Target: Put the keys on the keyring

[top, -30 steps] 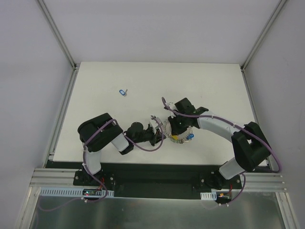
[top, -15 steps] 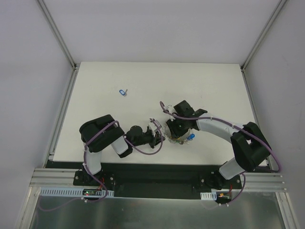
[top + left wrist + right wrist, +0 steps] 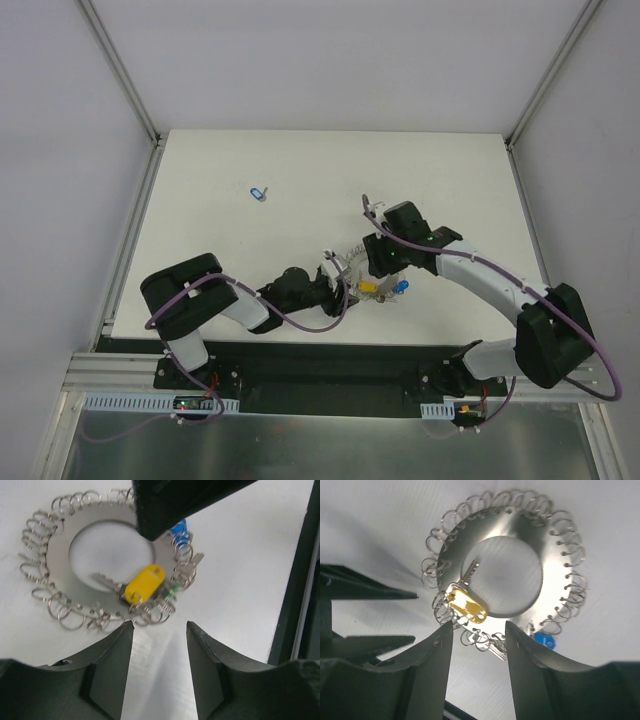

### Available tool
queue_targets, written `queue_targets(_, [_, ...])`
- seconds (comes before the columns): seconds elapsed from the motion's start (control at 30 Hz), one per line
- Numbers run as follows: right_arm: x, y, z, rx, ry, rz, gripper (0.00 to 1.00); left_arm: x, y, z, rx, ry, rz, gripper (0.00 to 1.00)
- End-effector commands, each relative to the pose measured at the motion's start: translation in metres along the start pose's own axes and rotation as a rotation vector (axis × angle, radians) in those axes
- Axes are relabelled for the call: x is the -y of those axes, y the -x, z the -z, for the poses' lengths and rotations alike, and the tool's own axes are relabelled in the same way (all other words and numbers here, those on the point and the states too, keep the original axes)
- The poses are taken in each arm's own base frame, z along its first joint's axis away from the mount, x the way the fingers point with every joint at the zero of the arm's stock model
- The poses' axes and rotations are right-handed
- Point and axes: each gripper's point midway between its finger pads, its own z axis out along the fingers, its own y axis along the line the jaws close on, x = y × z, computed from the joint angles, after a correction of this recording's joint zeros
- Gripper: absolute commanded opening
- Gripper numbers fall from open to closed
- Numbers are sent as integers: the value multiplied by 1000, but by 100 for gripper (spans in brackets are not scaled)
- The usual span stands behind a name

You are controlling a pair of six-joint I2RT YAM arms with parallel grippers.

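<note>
White bench (image 3: 450, 180) with a matt top, boxed in by pale grey walls (image 3: 300, 60).

From the overhead view, the left arm lies folded low along the near edge, elbow out to the left and forearm stretched rightward. Its left tool (image 3: 159, 665) has its black fingers spread, with nothing between them. The keyring (image 3: 60, 580) lies flat just ahead of the fingertips.

The right arm bends at an elbow far to the right and reaches back leftward, its wrist tipped down. The right tool (image 3: 479, 667) hangs over the keyring with its fingers also parted and holding nothing.

The keyring is a flat, dull-shiny metal disc with a round hole, and its rim is fringed all round with small wire loops (like a row of tiny split rings). A yellow key (image 3: 466, 606), with a glossy oblong plastic head, lies across the disc nearest both tools, its metal blade pointing into the hole. A blue key (image 3: 543, 640) sits at the rim, just beside the right tool's finger. A sliver of a green key (image 3: 172, 592) peeks from among the loops by the yellow head.

A loose blue key (image 3: 258, 193) lies well apart from both tools, beyond the left one.
</note>
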Motion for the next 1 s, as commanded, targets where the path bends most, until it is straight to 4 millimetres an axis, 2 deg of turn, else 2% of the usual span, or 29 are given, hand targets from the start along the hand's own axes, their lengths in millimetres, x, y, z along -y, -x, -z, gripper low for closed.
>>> queue_targets(0.0, [25, 9, 29, 95, -132, -170, 50, -2, 24, -10, -16, 122, 68, 47])
queue_targets(0.03, [25, 13, 38, 134, -133, -189, 50, 1, 29, -13, -22, 140, 129, 49])
queue_targets(0.1, [39, 8, 44, 166, -221, -250, 54, -8, 33, -12, -40, 232, 195, 54])
queue_targets(0.13, [41, 11, 53, 207, -233, -275, 54, -8, 27, -12, -104, 262, 233, 56])
queue_targets(0.2, [50, 5, 59, 228, -278, -312, 57, -15, 27, -9, -150, 352, 259, 57])
queue_targets(0.27, [54, 6, 66, 261, -294, -316, 58, -16, 24, -4, -213, 431, 308, 53])
queue_targets(0.3, [55, 5, 68, 267, -299, -315, 58, -19, 25, -2, -216, 472, 317, 47])
queue_targets(0.33, [56, 1, 68, 265, -303, -313, 58, -18, 33, -4, -204, 495, 361, 44])
queue_targets(0.4, [56, -2, 69, 271, -305, -312, 58, -17, 22, 0, -265, 524, 382, 40])
queue_targets(0.43, [57, -6, 68, 266, -308, -312, 58, -14, 27, -5, -265, 519, 399, 38])
queue_targets(0.5, [57, -8, 68, 271, -303, -307, 58, -11, 18, -7, -313, 529, 390, 38])
queue_targets(0.57, [58, -11, 68, 265, -303, -303, 58, -9, 26, -13, -308, 530, 372, 38])
queue_targets(0.6, [58, -11, 69, 267, -303, -300, 58, -6, 21, -12, -339, 534, 356, 38])
queue_targets(0.67, [59, -11, 70, 270, -305, -293, 58, -4, 24, -16, -349, 544, 346, 37])
queue_targets(0.8, [62, -13, 69, 264, -312, -285, 58, -4, 12, -17, -402, 565, 343, 36])
queue_targets(0.97, [62, -16, 67, 258, -300, -290, 58, -7, 13, -22, -403, 580, 325, 35])
